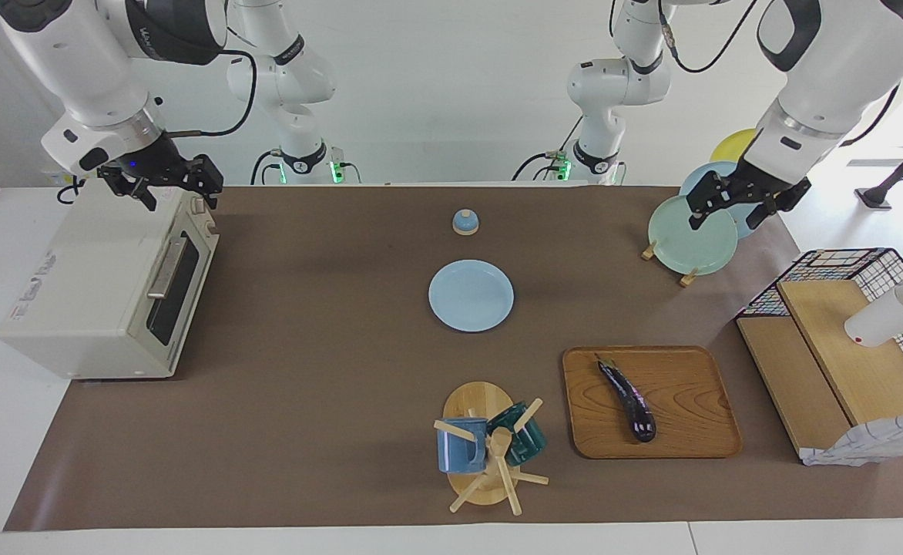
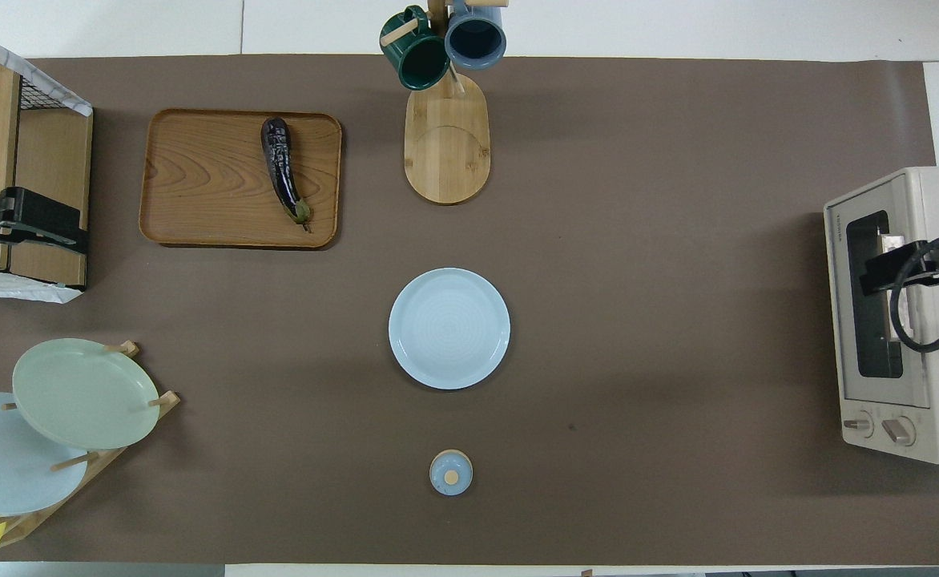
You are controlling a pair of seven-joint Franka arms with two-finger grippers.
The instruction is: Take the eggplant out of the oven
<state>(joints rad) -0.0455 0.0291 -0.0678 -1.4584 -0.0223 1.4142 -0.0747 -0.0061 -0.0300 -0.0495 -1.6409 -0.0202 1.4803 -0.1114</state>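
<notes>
Eggplant (image 1: 627,401): lies on the wooden tray (image 1: 698,370) at four o'clock from the blue plate (image 1: 471,295) in the facing view, stem toward the robots; nothing touches it.
Oven (image 1: 105,285): at the right arm's end of the worktop (image 1: 328,308), door closed.
Left hand (image 1: 736,202): raised over the plate rack (image 1: 690,231), fingers apart, empty.
Right hand (image 1: 165,183): over the oven's top, fingers apart, empty.

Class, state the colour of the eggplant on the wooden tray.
Glossy dark purple-black eggplant, clearest in the overhead view.
</notes>
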